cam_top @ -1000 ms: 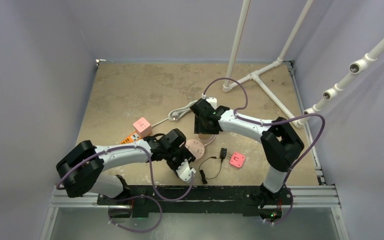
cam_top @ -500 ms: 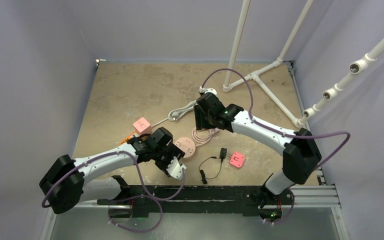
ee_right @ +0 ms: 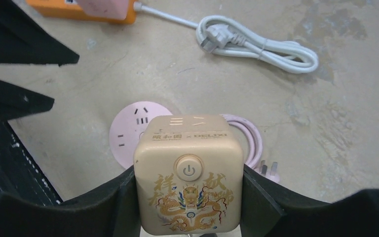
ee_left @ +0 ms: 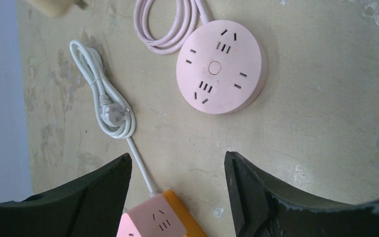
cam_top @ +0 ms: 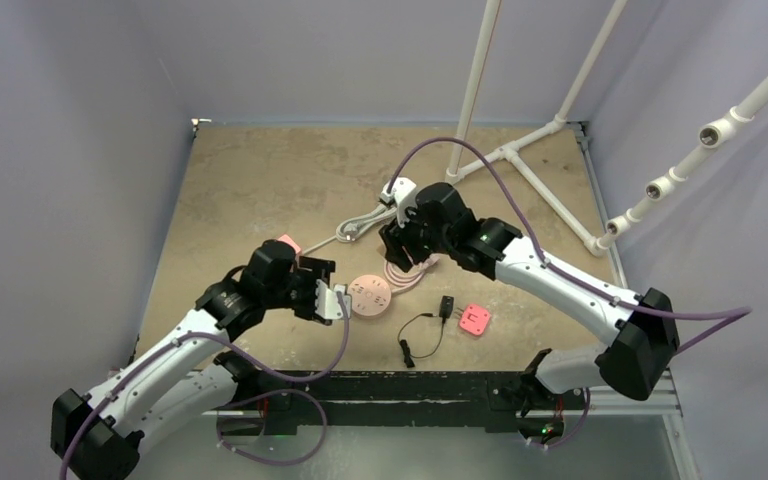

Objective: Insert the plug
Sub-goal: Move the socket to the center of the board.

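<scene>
On the left: left claw (ee_left: 177, 163) wide open, empty, hanging over the table (cam_top: 250, 180). Near its tips but untouched: round pink socket (ee_left: 221, 66), flat on the table, button in the middle, slot groups ringed around it, pink cord (ee_left: 165, 24) looped off its far edge. Close below the same claw: pink-and-orange power block (ee_left: 153, 222), with a white cable (ee_left: 106, 98) coiled, tied, and ending in a three-pin plug.

Further right: right claw (ee_right: 188, 187) clamped on a cream cube adapter (ee_right: 188, 163), one jaw pressed to each side, held above the table just beyond the round pink socket, apart from it. On the cube's face: power button, gold dragon and characters, slots on the upper face. Prongs hidden.

Far right on the table: small black lead (cam_top: 430, 325) and pink tile (cam_top: 475, 319).
</scene>
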Robot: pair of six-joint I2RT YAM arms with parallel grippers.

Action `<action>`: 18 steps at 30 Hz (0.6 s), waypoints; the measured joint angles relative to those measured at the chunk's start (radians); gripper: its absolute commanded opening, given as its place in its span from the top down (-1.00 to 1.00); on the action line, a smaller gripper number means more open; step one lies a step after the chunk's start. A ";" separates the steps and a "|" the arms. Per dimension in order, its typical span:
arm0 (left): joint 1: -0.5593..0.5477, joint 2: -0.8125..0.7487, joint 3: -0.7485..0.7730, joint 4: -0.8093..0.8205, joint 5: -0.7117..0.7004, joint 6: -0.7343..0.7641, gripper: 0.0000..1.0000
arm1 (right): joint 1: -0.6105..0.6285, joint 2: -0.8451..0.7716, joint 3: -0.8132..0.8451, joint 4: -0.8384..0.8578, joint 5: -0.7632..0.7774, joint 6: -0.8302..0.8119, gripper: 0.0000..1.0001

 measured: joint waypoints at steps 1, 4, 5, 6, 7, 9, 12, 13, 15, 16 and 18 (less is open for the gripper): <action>0.006 -0.018 0.000 0.000 0.000 -0.024 -0.36 | 0.005 0.006 -0.007 0.000 -0.011 -0.019 1.00; 0.014 -0.043 0.000 0.000 -0.002 -0.080 -0.35 | 0.023 0.032 -0.028 -0.003 -0.052 -0.059 1.00; 0.014 -0.045 0.000 0.001 -0.002 -0.096 -0.35 | 0.032 0.043 -0.032 -0.006 -0.064 -0.070 1.00; 0.014 -0.043 0.000 0.001 -0.004 -0.112 -0.34 | 0.043 0.055 -0.034 -0.014 -0.084 -0.079 1.00; 0.014 -0.041 -0.002 0.002 -0.005 -0.123 -0.34 | 0.050 0.063 -0.034 -0.017 -0.094 -0.086 1.00; 0.015 -0.037 -0.007 0.003 -0.008 -0.143 -0.33 | 0.066 0.079 -0.033 -0.026 -0.129 -0.100 1.00; 0.016 -0.039 -0.020 0.008 -0.010 -0.161 -0.33 | 0.082 0.101 -0.031 -0.039 -0.166 -0.113 1.00; 0.015 -0.042 -0.026 0.011 -0.011 -0.166 -0.33 | 0.089 0.110 -0.030 -0.040 -0.176 -0.116 1.00; 0.015 -0.054 -0.034 0.016 -0.013 -0.170 -0.32 | 0.100 0.126 -0.029 -0.042 -0.183 -0.119 1.00; 0.015 -0.063 -0.039 0.019 -0.016 -0.171 -0.32 | 0.105 0.136 -0.028 -0.043 -0.185 -0.120 1.00; 0.016 -0.082 -0.048 0.027 -0.026 -0.178 -0.31 | 0.111 0.164 -0.020 -0.051 -0.186 -0.124 1.00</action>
